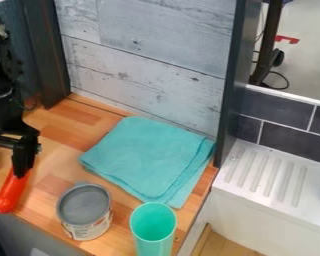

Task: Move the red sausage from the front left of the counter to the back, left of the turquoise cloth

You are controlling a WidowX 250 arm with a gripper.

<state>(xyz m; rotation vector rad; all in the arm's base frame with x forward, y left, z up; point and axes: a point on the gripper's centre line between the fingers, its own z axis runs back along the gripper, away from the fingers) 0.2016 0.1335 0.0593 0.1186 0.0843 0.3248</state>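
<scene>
Well, the pincer [4, 168] stands open; right by one fingertip is a smooth, rounded, orange-red handle [11, 194].

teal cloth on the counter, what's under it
The wooden counter shows around the teal cloth; anything beneath its folded layers is covered and can't be seen.

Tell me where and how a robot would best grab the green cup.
Probably the cup is best pinched at its rim, from straight above: it stands upright with its mouth open, so its wall can be squeezed inside and out. The side away from the can looks freer.
</scene>
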